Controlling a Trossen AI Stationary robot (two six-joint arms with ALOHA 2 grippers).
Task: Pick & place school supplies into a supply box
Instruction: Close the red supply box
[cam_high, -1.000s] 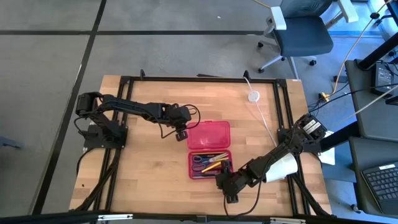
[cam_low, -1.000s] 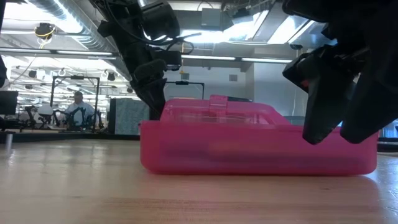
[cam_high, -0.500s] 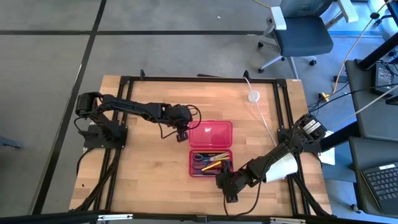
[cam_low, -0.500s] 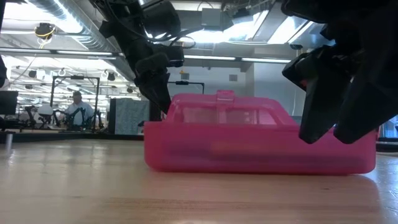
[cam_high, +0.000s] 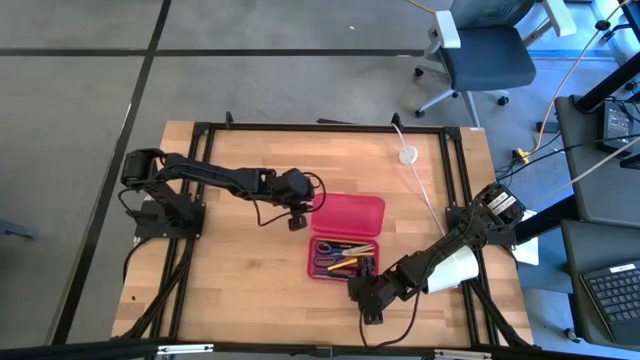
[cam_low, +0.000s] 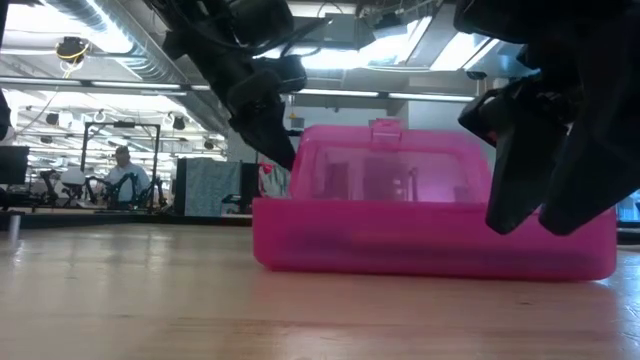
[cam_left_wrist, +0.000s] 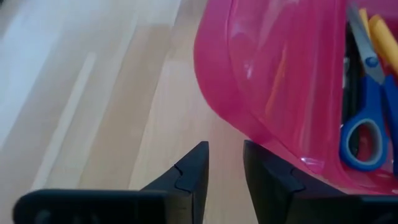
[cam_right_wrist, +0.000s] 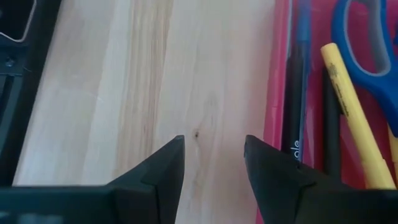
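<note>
Bright ceiling lights (cam_low: 420, 45) shine at the top of the low view. The pink box (cam_left_wrist: 273, 74) looks shiny and blurry up close. Dark shapes at the right edge are fuzzy.

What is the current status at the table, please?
Left gripper fingers parted beside raised lid. Right gripper open, empty, beside supply box. Pens, scissors inside. Nothing in the way.

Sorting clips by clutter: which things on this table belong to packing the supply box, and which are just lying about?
Job:
- supply box, lid half raised
- scissors
- yellow pencil
- blue pen
- left gripper at the lid
- right gripper beside the box, open

Lying about:
- white disc
- white roll
</note>
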